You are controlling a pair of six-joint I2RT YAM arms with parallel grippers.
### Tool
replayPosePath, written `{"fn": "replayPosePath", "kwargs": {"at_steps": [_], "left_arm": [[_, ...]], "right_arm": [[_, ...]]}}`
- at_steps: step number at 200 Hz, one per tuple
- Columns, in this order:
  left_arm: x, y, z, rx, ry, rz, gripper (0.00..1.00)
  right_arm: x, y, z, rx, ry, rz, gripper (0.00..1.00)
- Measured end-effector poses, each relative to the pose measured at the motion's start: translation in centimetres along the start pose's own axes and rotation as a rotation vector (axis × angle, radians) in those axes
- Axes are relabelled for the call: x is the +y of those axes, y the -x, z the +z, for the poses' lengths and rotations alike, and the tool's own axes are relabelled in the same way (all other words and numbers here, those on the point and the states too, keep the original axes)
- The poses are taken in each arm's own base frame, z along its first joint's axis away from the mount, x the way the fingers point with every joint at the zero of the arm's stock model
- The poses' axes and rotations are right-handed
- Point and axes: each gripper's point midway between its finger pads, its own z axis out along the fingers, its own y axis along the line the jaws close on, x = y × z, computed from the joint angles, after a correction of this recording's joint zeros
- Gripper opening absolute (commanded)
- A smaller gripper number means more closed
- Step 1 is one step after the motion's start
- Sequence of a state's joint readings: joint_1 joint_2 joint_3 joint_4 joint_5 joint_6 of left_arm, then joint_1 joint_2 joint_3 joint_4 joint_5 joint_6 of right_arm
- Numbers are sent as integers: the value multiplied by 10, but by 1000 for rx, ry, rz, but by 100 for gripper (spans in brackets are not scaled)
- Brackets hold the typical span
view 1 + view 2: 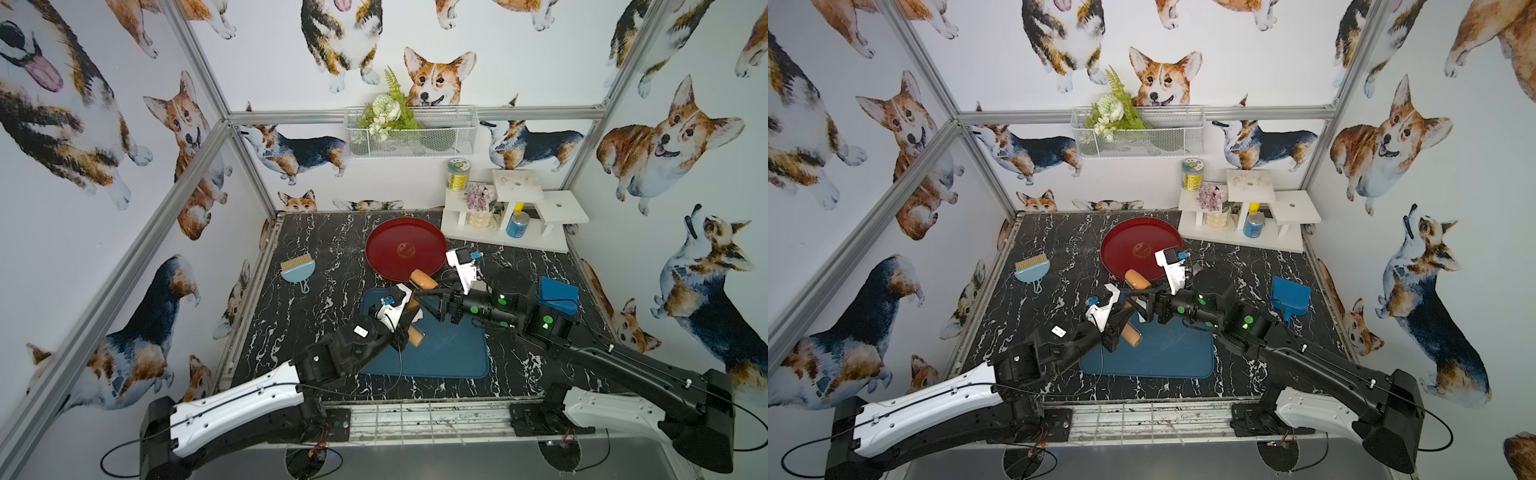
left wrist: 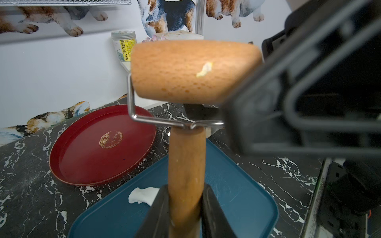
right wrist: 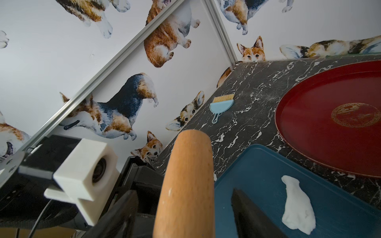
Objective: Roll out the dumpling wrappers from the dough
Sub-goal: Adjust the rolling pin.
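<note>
A wooden roller with a barrel-shaped drum (image 2: 193,70) and a straight handle (image 2: 186,164) hangs over the blue tray (image 1: 449,357). My left gripper (image 2: 185,188) is shut on the handle; in both top views it sits at the tray's back part. My right gripper (image 3: 183,192) reaches in from the right (image 1: 419,301) and straddles the drum (image 3: 185,185), open, with a gap on each side. The dough (image 3: 296,206), a ragged white lump (image 2: 142,195), lies on the tray beside the roller. The dumpling wrappers are out of view.
The red plate (image 1: 386,249) lies bare just behind the tray. A light blue brush (image 1: 297,270) rests at the left, a blue scoop (image 1: 557,295) at the right. A white shelf (image 1: 511,212) with cans fills the back right corner.
</note>
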State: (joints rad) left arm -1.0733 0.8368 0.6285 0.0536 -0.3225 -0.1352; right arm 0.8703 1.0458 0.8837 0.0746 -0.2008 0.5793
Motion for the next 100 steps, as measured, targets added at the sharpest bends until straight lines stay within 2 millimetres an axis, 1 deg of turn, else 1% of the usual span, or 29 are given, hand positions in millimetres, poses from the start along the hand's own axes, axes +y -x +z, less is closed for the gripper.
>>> {"fn": "replayPosePath", "kwargs": {"at_steps": [20,59,62,68,81,100], "left_arm": [[-3,5,4,-4,-3,12,0],[-15,8,12,7,-30,58,0],[-15,8,12,8,-30,62,0],[-17,8,12,10,-34,66,0],[-18,7,13,13,-31,73,0],[-18,6,13,13,-29,80,0]], "right_arm": [[-5,3,3,-3,-35,8,75],[-12,-2,7,20,-66,24,64],[-13,-3,7,22,-68,25,59],[-14,-3,7,24,-72,26,55],[-14,-4,7,27,-76,27,52],[-17,-3,7,23,-88,27,40]]}}
